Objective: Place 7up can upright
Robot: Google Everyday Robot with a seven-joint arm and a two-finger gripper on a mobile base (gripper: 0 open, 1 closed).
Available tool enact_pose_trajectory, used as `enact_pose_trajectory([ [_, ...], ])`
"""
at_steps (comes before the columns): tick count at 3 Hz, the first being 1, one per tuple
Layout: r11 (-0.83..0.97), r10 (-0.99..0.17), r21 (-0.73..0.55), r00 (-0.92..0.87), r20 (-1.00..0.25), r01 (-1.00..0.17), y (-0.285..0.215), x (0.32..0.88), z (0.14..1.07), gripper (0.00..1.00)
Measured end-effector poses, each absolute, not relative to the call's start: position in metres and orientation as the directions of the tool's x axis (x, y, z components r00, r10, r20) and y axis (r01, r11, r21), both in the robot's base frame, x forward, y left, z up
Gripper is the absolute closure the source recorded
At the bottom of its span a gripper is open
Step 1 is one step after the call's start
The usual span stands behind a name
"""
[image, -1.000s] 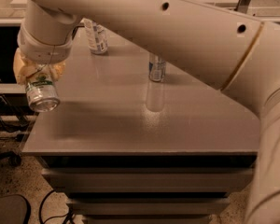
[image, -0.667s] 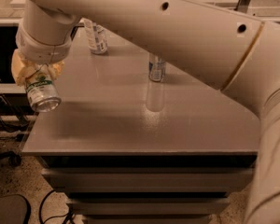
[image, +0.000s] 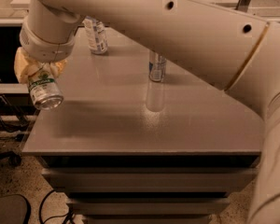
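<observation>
Gripper (image: pixel 39 73), partly behind wrist (image: pixel 49 31), around tilted 7up can (image: pixel 45 92) beside table (image: pixel 130 129) edge.

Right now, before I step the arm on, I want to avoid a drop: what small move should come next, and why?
Probably shift the gripper a little rightward, inward over the table. It holds the 7up can tilted, in the air right at the table's left edge, so lowering here might miss the top.
</observation>
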State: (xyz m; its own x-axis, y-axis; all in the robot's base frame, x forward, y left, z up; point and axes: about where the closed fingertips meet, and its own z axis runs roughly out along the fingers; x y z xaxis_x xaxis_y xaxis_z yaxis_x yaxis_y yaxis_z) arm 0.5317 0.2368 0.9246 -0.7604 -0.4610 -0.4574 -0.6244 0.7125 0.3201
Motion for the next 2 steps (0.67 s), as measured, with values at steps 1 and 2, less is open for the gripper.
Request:
enact_pose_trajectory([
  [1,0.659,-0.498,0.319,-0.713,-0.494,-0.681,0.232,0.543,0.936,1.0],
  [2,0.547,-0.567,0.308,-0.616,-0.547,-0.778,0.229,0.553,0.949,1.0],
])
